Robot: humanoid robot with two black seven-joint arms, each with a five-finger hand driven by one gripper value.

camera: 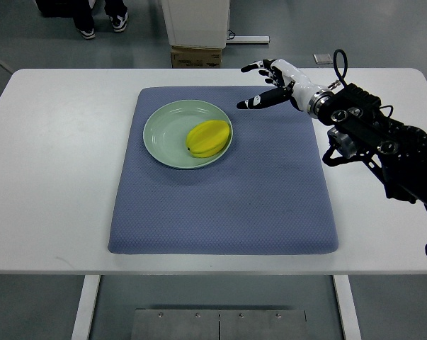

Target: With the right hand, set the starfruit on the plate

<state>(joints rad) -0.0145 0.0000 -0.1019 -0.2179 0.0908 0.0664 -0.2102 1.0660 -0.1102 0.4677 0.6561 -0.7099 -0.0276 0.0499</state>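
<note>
A yellow starfruit (pixel 208 138) lies on the right half of a pale green plate (pixel 164 133), which sits on the far left part of a blue-grey mat (pixel 227 205). My right hand (pixel 264 84) hovers over the mat's far edge, to the right of the plate and apart from it. Its fingers are spread and hold nothing. The black right arm (pixel 376 138) comes in from the right edge. The left arm is out of view.
The mat lies on a white table (pixel 50 177). Beyond the table's far edge stand a cardboard box (pixel 196 56) and a white cabinet (pixel 196 21). A person's feet (pixel 101 25) show at the top left.
</note>
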